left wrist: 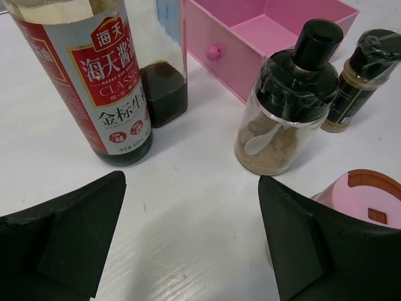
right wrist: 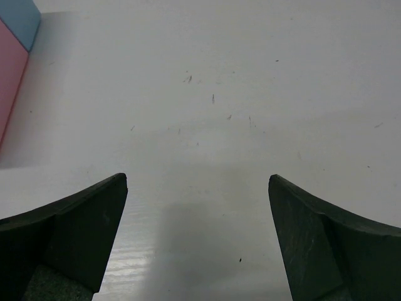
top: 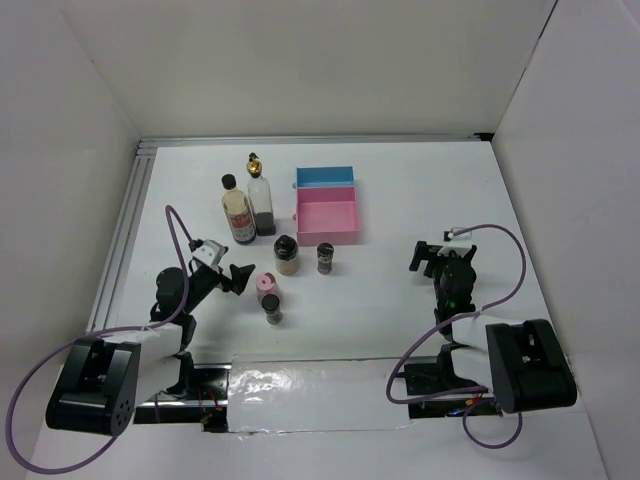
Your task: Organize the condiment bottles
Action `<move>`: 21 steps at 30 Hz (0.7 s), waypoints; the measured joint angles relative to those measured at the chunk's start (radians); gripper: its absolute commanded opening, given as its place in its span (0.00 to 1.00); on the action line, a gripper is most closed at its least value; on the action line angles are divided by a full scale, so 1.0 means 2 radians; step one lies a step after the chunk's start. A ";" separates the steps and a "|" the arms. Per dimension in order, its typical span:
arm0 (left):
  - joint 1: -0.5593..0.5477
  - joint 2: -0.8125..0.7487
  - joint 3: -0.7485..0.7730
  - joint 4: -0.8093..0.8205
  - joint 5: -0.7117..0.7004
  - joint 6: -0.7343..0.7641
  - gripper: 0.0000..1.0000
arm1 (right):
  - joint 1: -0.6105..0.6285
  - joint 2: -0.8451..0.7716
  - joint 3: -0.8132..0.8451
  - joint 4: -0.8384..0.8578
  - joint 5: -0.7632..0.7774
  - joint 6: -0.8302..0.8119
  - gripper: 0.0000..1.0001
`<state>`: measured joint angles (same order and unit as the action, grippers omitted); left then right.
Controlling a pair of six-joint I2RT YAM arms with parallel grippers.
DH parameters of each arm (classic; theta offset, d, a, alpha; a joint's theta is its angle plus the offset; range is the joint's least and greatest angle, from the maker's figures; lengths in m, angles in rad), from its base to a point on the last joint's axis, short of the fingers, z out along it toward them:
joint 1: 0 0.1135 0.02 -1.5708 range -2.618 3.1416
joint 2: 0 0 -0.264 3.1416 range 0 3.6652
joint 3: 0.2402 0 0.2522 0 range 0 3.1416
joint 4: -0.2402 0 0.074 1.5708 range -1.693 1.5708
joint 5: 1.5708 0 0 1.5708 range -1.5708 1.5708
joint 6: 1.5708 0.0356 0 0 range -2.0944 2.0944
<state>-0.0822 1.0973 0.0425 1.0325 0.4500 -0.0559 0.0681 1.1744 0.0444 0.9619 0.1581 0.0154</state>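
Two tall bottles stand at the back left: a black-capped soy sauce bottle (top: pixel 237 210) (left wrist: pixel 106 75) and a clear bottle with a gold spout (top: pixel 260 198) (left wrist: pixel 161 88). A black-lidded jar of tan powder (top: pixel 287 254) (left wrist: pixel 285 106) and a small black-lidded jar (top: pixel 325 258) (left wrist: pixel 360 78) stand in front of the pink tray. A pink-lidded jar (top: pixel 267 287) (left wrist: pixel 363 197) and a small dark jar (top: pixel 272 310) stand nearer. My left gripper (top: pixel 232 275) (left wrist: pixel 191 188) is open and empty, just left of the pink-lidded jar. My right gripper (top: pixel 430 258) (right wrist: pixel 198 188) is open and empty over bare table.
A pink tray (top: pixel 327 232) (left wrist: pixel 225 50) (right wrist: pixel 9 81) and a blue tray (top: pixel 324 177) (right wrist: pixel 19 19) behind it stand at the back centre. White walls close in the table on three sides. A shiny foil strip (top: pixel 310 390) lies between the arm bases.
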 measured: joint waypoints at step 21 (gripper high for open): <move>0.009 -0.172 0.202 -0.358 -0.092 -0.070 0.99 | -0.013 -0.085 0.432 -0.395 -0.085 0.050 0.84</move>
<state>-0.0639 0.7525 0.4469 0.3164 0.2668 -0.1959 0.0425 1.0042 0.9092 0.1715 -0.0120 0.1162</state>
